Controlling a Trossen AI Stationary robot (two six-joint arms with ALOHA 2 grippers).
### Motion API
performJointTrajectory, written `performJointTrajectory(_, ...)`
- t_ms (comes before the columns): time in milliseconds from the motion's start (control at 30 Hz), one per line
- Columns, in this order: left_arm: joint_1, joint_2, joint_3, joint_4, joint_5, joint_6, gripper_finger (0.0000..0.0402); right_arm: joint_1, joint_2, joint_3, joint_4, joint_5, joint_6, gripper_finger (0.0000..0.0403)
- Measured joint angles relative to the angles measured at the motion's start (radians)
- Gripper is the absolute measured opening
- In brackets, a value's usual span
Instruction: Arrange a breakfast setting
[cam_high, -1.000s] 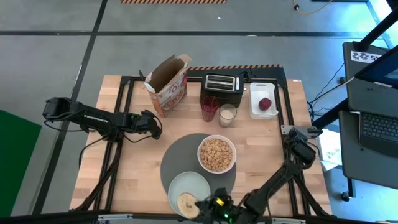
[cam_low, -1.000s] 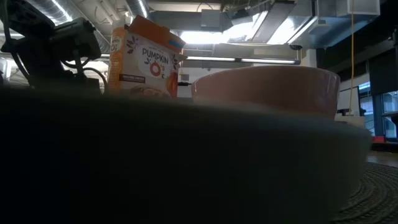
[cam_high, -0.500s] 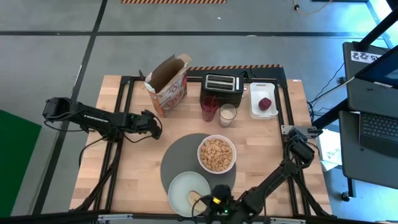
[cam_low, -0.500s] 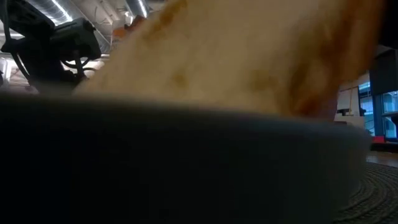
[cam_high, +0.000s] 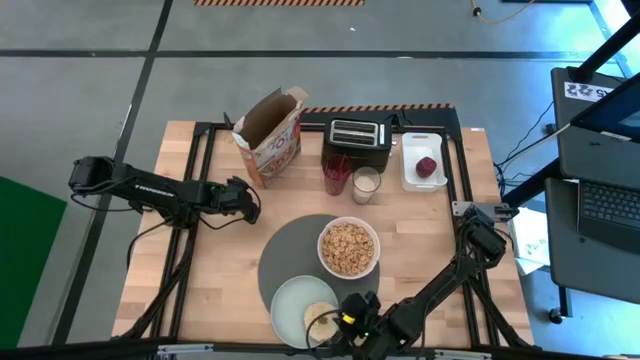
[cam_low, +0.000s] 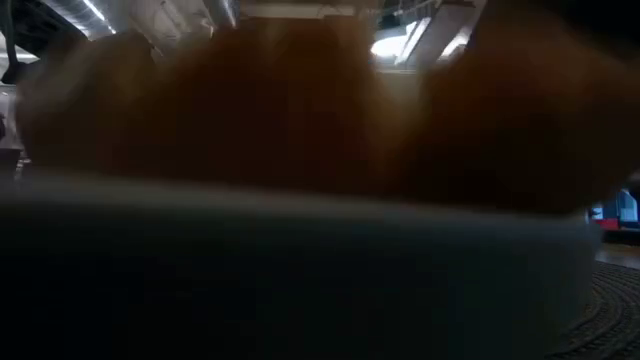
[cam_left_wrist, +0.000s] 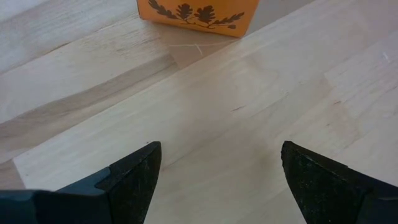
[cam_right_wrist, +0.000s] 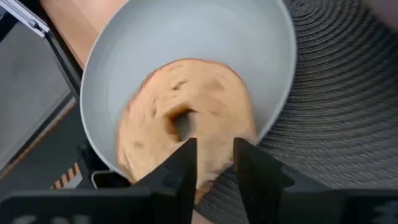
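Observation:
A dark-grey round placemat lies at the table's near middle. On its far right stands a white bowl full of cereal. A pale mint plate rests on the mat's near edge, and a bagel half lies in it cut side up. My right gripper slants down over the plate's near right, slightly open, with the bagel's rim between its fingers. My left gripper waits open over bare wood at the left. My right gripper comes at the bagel half from the table's near right, slanting down. Its two fingers stand either side of the bagel's near rim. Whether they touch it I cannot tell. The bagel lies on the plate.
Along the far edge stand an open cereal box, a black toaster, a red cup, a glass of milk and a white tray holding a red fruit. Bare wood lies left and right of the mat.
My right gripper has tipped downward and sunk a little toward the plate. The bagel half, first held flat over the plate's near edge, turned on edge and has come down into the plate, where it now lies near flat.

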Motion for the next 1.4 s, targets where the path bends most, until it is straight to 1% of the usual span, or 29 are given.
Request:
performJointTrajectory(167, 0.0, 0.0, 0.0, -0.001, 0.0, 0.0, 0.0322, 0.0, -0.044, 0.0, -0.081, -0.008, -0.053, 0.0143)
performJointTrajectory(267, 0.0, 0.0, 0.0, -0.002, 0.0, 0.0, 0.0322, 0.0, -0.078, -0.001, -0.099, 0.014, -0.095, 0.016)
performJointTrajectory(333, 0.0, 0.0, 0.0, -0.002, 0.0, 0.0, 0.0322, 0.0, -0.109, -0.001, -0.093, 0.063, -0.133, 0.0167)
performJointTrajectory(433, 0.0, 0.0, 0.0, -0.002, 0.0, 0.0, 0.0322, 0.0, -0.169, -0.001, -0.074, 0.182, -0.24, 0.0173)
performJointTrajectory(533, 0.0, 0.0, 0.0, -0.002, 0.0, 0.0, 0.0322, -0.011, -0.241, -0.001, -0.047, 0.306, -0.402, 0.0174)
performJointTrajectory(633, 0.0, 0.0, 0.0, -0.002, 0.0, 0.0, 0.0322, -0.046, -0.315, -0.001, -0.051, 0.354, -0.577, 0.0174)
performJointTrajectory(700, 0.0, 0.0, 0.0, -0.002, 0.0, 0.0, 0.0322, -0.08, -0.358, 0.0, -0.053, 0.347, -0.7, 0.0174)
performJointTrajectory(833, 0.0, 0.0, 0.0, -0.002, 0.0, 0.0, 0.0322, -0.172, -0.433, 0.0, -0.05, 0.27, -0.941, 0.0175)
performJointTrajectory(900, 0.0, 0.0, 0.0, -0.002, 0.0, 0.0, 0.0322, -0.214, -0.462, 0.0, -0.046, 0.245, -1.098, 0.0175)
performJointTrajectory(967, 0.0, 0.0, 0.0, -0.002, 0.0, 0.0, 0.0322, -0.254, -0.48, 0.0, -0.02, 0.247, -1.266, 0.0175)
performJointTrajectory(1000, 0.0, 0.0, 0.0, -0.002, 0.0, 0.0, 0.0322, -0.274, -0.49, 0.0, -0.019, 0.246, -1.316, 0.0175)
performJointTrajectory(1033, 0.0, 0.0, 0.0, -0.002, 0.0, 0.0, 0.0322, -0.297, -0.502, 0.0, -0.029, 0.233, -1.355, 0.0175)
performJointTrajectory(1167, 0.0, 0.0, 0.0, -0.002, 0.0, 0.0, 0.0322, -0.4, -0.55, 0.0, -0.112, 0.099, -1.457, 0.0175)
performJointTrajectory(1333, 0.0, 0.0, 0.0, -0.002, 0.0, 0.0, 0.0322, -0.532, -0.585, 0.0, -0.282, 0.06, -1.521, 0.0175)
performJointTrajectory(1400, 0.0, 0.0, 0.0, -0.002, 0.0, 0.0, 0.0322, -0.59, -0.605, 0.0, -0.347, 0.028, -1.565, 0.0175)
